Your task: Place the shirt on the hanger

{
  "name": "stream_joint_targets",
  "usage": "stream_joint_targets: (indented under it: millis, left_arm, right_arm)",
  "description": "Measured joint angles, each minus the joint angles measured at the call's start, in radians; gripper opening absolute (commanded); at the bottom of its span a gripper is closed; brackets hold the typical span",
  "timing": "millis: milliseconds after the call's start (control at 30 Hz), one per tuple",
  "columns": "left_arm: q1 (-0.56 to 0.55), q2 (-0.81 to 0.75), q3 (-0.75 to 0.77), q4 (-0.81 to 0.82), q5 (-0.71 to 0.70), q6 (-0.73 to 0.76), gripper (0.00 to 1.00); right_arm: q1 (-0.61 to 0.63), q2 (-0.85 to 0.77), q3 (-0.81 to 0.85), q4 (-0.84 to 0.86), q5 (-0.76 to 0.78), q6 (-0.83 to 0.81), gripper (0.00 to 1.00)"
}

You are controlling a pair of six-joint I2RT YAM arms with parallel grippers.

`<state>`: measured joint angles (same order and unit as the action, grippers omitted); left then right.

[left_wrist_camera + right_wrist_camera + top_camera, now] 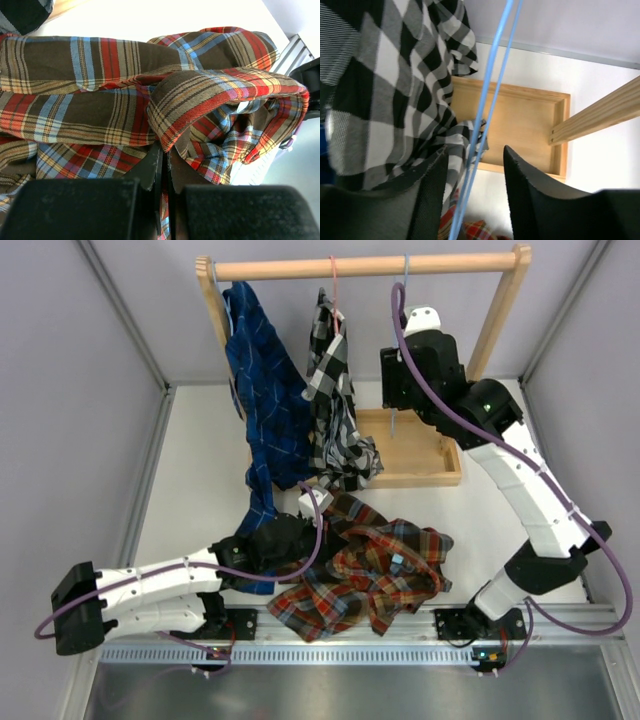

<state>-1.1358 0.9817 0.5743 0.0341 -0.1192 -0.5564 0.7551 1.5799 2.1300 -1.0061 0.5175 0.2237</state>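
The red-orange, brown and blue plaid shirt [365, 570] lies crumpled on the table near the front edge, its small light blue label [397, 561] facing up. My left gripper [308, 532] rests at the shirt's left side. In the left wrist view its jaws [164, 147] are closed on a fold of the shirt [210, 100]. The light blue wire hanger [405, 270] hangs by its hook from the wooden rail. My right gripper [393, 390] is raised beside it. In the right wrist view the gripper [474, 150] is open, with the hanger's two wires [490, 100] running between the fingers, nearer the left one.
A wooden rack has a top rail [370, 265] and a tray base [425, 465]. A dark blue plaid shirt [262, 380] and a black-and-white checked shirt [335, 410] hang on it, the latter on a pink-red hanger [334, 280]. Grey walls stand left and right.
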Motion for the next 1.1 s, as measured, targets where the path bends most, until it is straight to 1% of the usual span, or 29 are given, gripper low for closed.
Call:
stream_joint_targets:
  millis: [133,233,300,400,433,567,767,800,833,867,900,1100]
  left_arm:
    - [0.000,0.000,-0.005,0.000,0.000,-0.003,0.00]
    - [0.000,0.000,-0.005,0.000,0.001,-0.004,0.00]
    - [0.000,0.000,-0.005,0.000,0.003,-0.005,0.00]
    - [0.000,0.000,-0.005,0.000,0.008,-0.005,0.00]
    - [0.000,0.000,-0.005,0.000,0.011,-0.005,0.00]
    - [0.000,-0.001,-0.005,0.000,0.019,-0.006,0.00]
    - [0.000,-0.015,-0.005,-0.001,0.026,-0.005,0.00]
    - [0.000,-0.019,-0.005,-0.002,0.026,-0.005,0.00]
    - [0.000,-0.023,-0.005,-0.002,0.025,-0.005,0.00]
    - [0.000,-0.026,-0.005,-0.002,0.025,-0.005,0.00]
    - [0.000,-0.028,-0.005,-0.002,0.025,-0.005,0.00]
    - [0.000,-0.031,-0.006,-0.003,0.025,-0.005,0.00]
  right_arm:
    - [-0.043,0.024,0.000,-0.003,-0.002,-0.023,0.32]
    - [-0.067,0.037,0.000,-0.004,-0.003,-0.032,0.31]
    - [-0.076,0.040,0.000,-0.005,-0.005,-0.040,0.26]
    - [-0.086,0.041,0.000,-0.004,-0.009,-0.043,0.16]
    - [-0.090,0.041,0.000,-0.004,-0.011,-0.044,0.14]
    - [-0.099,0.039,-0.011,0.001,-0.022,-0.047,0.18]
    - [-0.118,0.036,-0.049,0.010,-0.059,-0.047,0.17]
    - [-0.120,0.036,-0.049,0.011,-0.063,-0.047,0.16]
    - [-0.121,0.036,-0.049,0.012,-0.069,-0.048,0.12]
    - [-0.121,0.036,-0.049,0.013,-0.071,-0.048,0.04]
    - [-0.122,0.035,-0.051,0.016,-0.074,-0.050,0.00]
    - [-0.122,0.024,-0.073,0.036,-0.089,-0.047,0.00]
